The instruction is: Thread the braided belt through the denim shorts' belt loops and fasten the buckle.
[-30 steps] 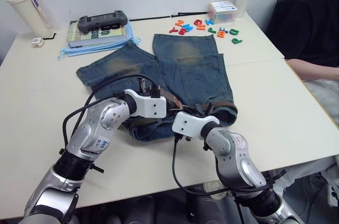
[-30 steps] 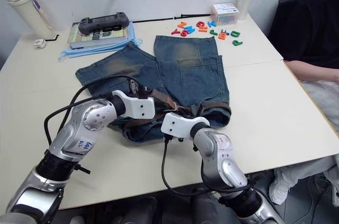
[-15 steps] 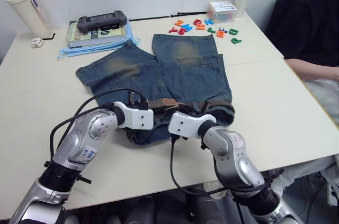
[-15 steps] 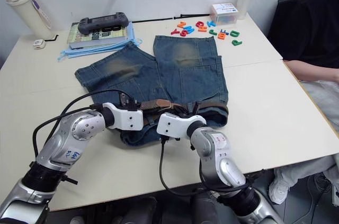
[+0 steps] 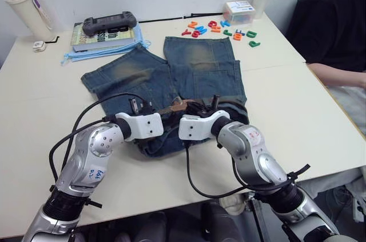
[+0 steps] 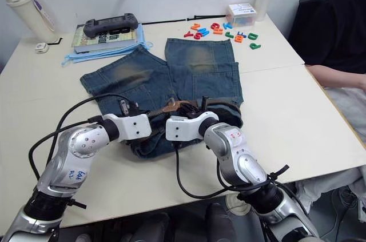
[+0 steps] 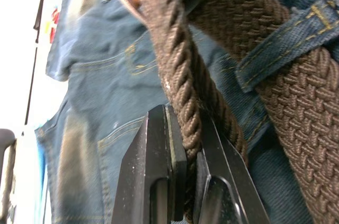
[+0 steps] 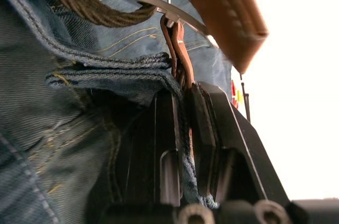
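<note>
Left gripper (image 7: pixel 183 181) clamped on braided belt (image 7: pixel 183 102); right gripper (image 8: pixel 183 128) clamped on belt at buckle (image 8: pixel 159 7). Versus 1 s ago, both grippers farther apart at waistband of denim shorts (image 5: pixel 200 76), tan tip (image 5: pixel 176 104) raised. Belt sits in belt loops (image 7: pixel 280 44); fastening stage.

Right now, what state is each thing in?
braided belt: runs under a belt loop, unfastened
buckle: unfastened
denim shorts: flat on table
left gripper: jaws shut on belt
right gripper: jaws shut on belt end by buckle
</note>
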Robot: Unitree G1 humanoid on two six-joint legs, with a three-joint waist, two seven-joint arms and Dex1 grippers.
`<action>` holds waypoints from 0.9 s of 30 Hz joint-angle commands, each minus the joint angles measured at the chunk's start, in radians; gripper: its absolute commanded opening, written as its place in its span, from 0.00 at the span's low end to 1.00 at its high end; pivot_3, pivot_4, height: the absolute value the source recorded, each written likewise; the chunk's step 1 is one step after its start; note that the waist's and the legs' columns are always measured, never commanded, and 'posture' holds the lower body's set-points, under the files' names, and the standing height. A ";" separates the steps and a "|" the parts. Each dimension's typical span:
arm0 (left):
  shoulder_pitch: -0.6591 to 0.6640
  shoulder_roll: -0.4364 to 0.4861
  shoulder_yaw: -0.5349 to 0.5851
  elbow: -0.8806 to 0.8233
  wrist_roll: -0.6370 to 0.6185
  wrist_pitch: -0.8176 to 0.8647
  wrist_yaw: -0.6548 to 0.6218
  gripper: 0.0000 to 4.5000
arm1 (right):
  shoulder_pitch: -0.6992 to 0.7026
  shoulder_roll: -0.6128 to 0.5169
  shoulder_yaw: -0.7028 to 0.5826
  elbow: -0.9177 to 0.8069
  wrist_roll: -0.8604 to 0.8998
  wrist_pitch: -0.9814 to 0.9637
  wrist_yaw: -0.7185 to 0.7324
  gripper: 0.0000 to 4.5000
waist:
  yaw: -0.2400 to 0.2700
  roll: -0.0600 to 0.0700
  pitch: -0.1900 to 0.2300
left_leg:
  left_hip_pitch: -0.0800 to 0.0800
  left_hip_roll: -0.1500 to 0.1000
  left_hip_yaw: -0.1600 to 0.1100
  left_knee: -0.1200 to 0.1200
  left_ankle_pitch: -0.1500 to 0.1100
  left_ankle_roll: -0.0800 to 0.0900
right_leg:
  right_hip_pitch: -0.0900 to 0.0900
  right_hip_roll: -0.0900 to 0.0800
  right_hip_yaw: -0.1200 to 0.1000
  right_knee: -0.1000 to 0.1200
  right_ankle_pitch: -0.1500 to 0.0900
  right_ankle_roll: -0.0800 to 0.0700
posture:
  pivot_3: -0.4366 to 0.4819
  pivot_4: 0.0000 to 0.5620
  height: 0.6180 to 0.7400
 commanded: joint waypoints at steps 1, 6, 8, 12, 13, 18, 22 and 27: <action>0.013 0.018 0.045 -0.060 0.045 0.079 0.008 0.00 | -0.024 0.002 -0.028 -0.002 -0.014 -0.011 -0.004 0.01 | 0.000 0.000 0.000 | 0.000 0.000 0.000 0.000 0.000 0.000 | 0.000 0.000 0.000 0.000 0.000 0.000 | 0.48 0.27 0.98; 0.005 0.012 0.053 -0.072 0.074 0.159 0.021 0.00 | -0.024 0.012 -0.031 0.011 -0.013 -0.015 -0.004 0.01 | 0.000 0.000 0.000 | 0.000 0.000 0.000 0.000 0.000 0.000 | 0.000 0.001 0.000 0.000 0.000 0.000 | 0.48 0.27 0.98; 0.002 0.011 0.055 -0.074 0.082 0.181 0.033 0.00 | -0.021 0.013 -0.032 0.013 -0.012 -0.013 -0.003 0.01 | 0.000 0.000 0.000 | 0.000 0.000 0.000 0.000 0.000 0.000 | 0.000 0.001 0.000 0.000 0.000 0.000 | 0.48 0.27 0.98; 0.001 0.011 0.054 -0.078 0.086 0.213 0.048 0.00 | -0.015 0.018 -0.027 0.016 -0.010 -0.011 -0.001 0.01 | -0.001 0.000 0.000 | 0.000 0.000 0.000 0.000 0.000 0.000 | 0.000 0.000 0.000 0.000 0.000 0.000 | 0.48 0.27 0.98; 0.001 0.014 0.051 -0.077 0.093 0.224 0.050 0.00 | -0.015 0.021 -0.027 0.014 -0.009 -0.010 -0.001 0.01 | -0.001 0.000 0.000 | 0.000 0.000 0.000 0.000 0.000 0.000 | 0.000 0.000 0.000 0.000 0.000 0.000 | 0.48 0.27 0.98; -0.011 0.029 0.039 -0.058 0.105 0.233 0.053 0.00 | -0.022 0.030 -0.023 0.013 -0.009 -0.022 -0.001 0.01 | -0.001 0.000 0.000 | 0.000 0.000 0.000 0.000 0.000 0.000 | 0.000 0.000 0.000 0.000 0.000 0.000 | 0.48 0.27 0.98; -0.019 0.051 0.022 -0.028 0.115 0.217 0.054 0.00 | -0.027 0.032 -0.023 0.013 -0.013 -0.026 0.000 0.01 | -0.001 0.000 0.000 | 0.000 0.000 0.000 0.000 0.000 0.000 | 0.000 0.000 0.000 0.000 0.000 0.000 | 0.48 0.27 0.98; -0.038 0.042 -0.005 0.002 0.116 0.201 0.065 0.00 | -0.030 0.036 -0.020 0.015 -0.019 -0.030 0.001 0.01 | 0.000 0.000 0.000 | 0.000 0.000 0.000 0.000 0.000 0.000 | 0.000 0.000 0.000 0.000 0.000 0.000 | 0.48 0.27 0.98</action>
